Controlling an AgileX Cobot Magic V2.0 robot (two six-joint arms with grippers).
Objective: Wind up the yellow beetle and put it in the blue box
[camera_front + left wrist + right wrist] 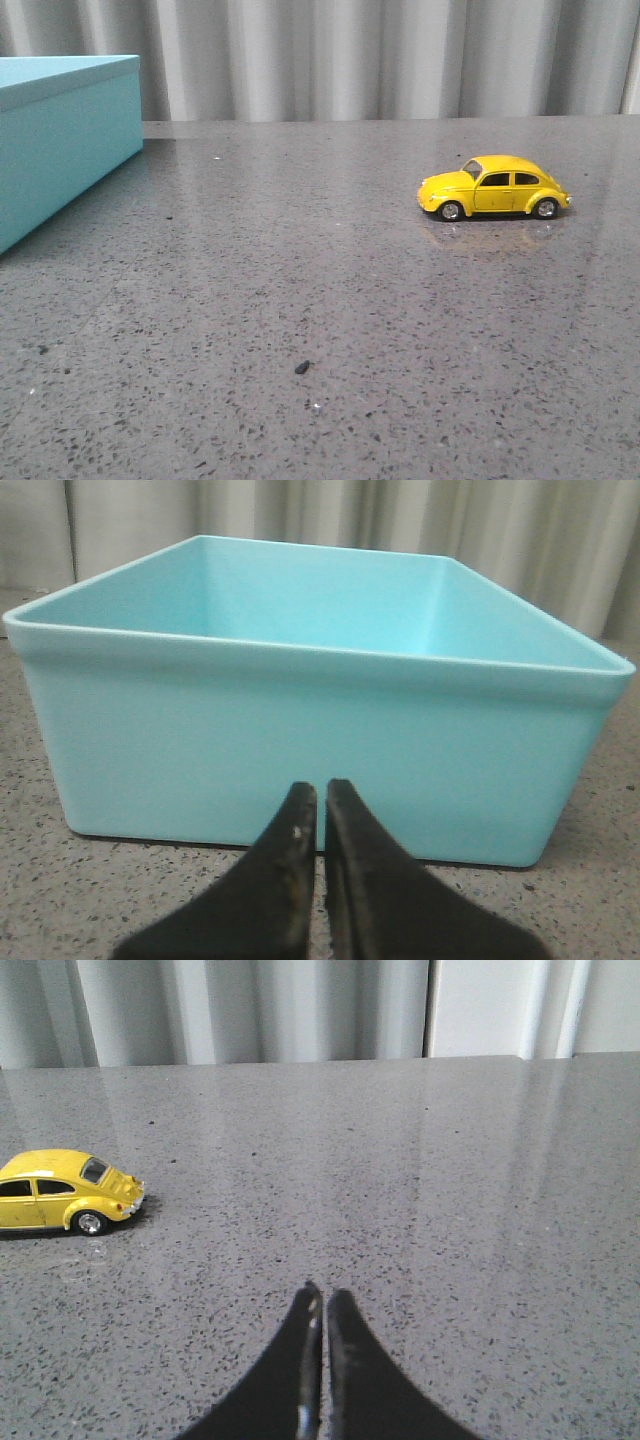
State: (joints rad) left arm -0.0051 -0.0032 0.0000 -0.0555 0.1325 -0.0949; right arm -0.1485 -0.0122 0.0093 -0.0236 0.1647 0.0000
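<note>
The yellow beetle (494, 187) stands on its wheels on the grey speckled table at the right, side on, nose to the left. It also shows in the right wrist view (66, 1191), off to one side of my right gripper (324, 1294), which is shut, empty and well apart from the car. The blue box (60, 135) stands at the far left of the table. In the left wrist view the blue box (310, 720) is open-topped and looks empty inside. My left gripper (321, 790) is shut and empty, just in front of its near wall. Neither gripper shows in the front view.
The grey speckled table (300, 300) stretches between the box and the car. A small dark crumb (302, 367) lies near the front centre. A pale pleated curtain (380, 55) closes off the back edge.
</note>
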